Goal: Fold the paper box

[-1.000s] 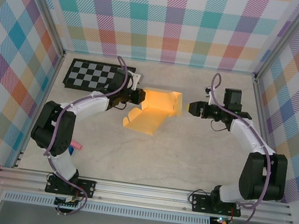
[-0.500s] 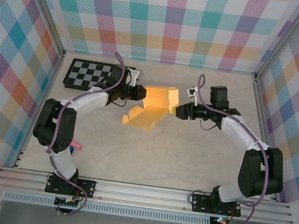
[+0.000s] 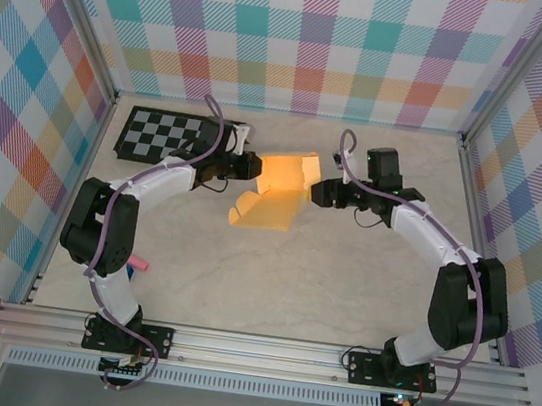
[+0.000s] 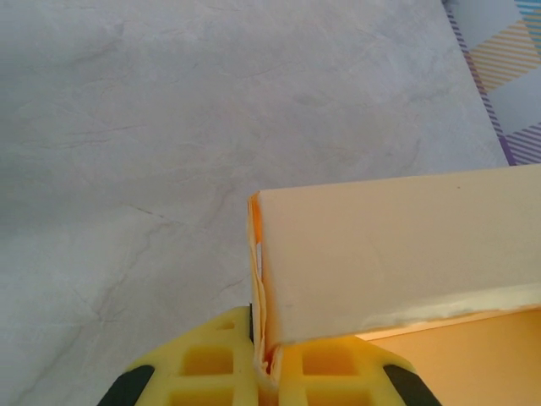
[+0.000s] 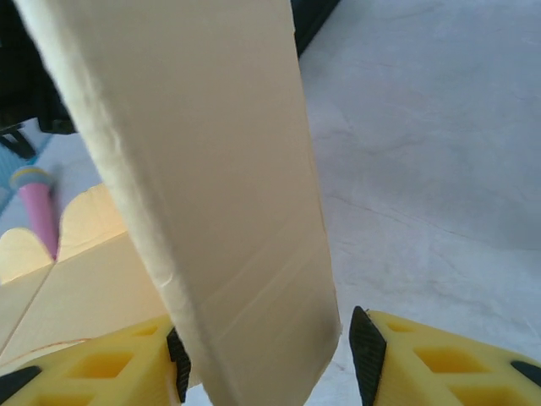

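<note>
My left hand point(image 3: 253, 167) pinches the paper box point(image 3: 275, 191) edge; my right hand point(image 3: 321, 192) straddles a raised panel, fingers spread. The box sits right of the checkerboard point(image 3: 164, 136) on pale marbled tabletop point(image 3: 340, 284), plaid walls point(image 3: 324, 39) beyond.

The light is bright and even, falling from above; shadows on the table point(image 3: 342, 274) are short and soft. The paper box point(image 3: 275, 191) glows strongly at its far part. In the wrist views it looks slightly soft and pale.

Paper box point(image 4: 397, 254) cut off at right edge.
</note>
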Motion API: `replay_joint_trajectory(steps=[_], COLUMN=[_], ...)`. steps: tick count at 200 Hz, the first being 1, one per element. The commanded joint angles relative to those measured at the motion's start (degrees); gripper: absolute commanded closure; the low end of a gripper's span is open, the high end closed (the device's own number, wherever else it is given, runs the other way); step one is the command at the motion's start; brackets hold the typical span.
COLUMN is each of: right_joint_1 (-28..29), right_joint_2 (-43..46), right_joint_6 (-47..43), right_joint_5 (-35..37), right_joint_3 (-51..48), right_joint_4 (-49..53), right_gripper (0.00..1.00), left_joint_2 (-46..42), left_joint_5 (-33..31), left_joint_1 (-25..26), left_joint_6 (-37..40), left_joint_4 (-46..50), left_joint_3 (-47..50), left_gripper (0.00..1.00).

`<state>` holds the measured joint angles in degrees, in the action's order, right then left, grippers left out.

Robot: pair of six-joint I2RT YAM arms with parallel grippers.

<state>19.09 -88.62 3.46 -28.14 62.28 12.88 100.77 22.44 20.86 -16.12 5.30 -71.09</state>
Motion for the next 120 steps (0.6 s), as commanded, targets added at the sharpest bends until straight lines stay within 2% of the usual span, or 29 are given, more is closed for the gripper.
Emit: replay_joint_trajectory(steps=[1,26,41,79,120], right_joint_1=[2.90,5.79,6.81,6.94,5.40], right_joint_2=[-0.15,0.26,0.60,-1.00,-1.37], right_joint_6=[1.20,2.57,2.21,-1.17,-5.42], right_joint_5=[11.44,20.37,22.46,11.71,7.24], right_joint_3=[1.74,1.64,1.87,5.26,8.91], right_joint_4=[-1.41,-2.78,-3.30,-0.36,5.67], right_gripper=[0.46,0.47,0.48,0.48,0.48], left_joint_2=[0.03,0.04,0.10,0.12,-0.41], left_joint_5=[-1.47,-4.21,-5.61,-8.47,-10.70], left_joint_1=[0.16,1.43,1.98,2.47,2.52], left_joint_6=[-5.26,-5.92,-5.68,-3.47,-1.22], left_joint_4=[-0.14,0.24,0.70,1.36,2.35], left_joint_3=[-0.58,-0.44,-0.37,0.56,1.22], left_gripper=[1.00,1.00,1.00,1.00,1.00])
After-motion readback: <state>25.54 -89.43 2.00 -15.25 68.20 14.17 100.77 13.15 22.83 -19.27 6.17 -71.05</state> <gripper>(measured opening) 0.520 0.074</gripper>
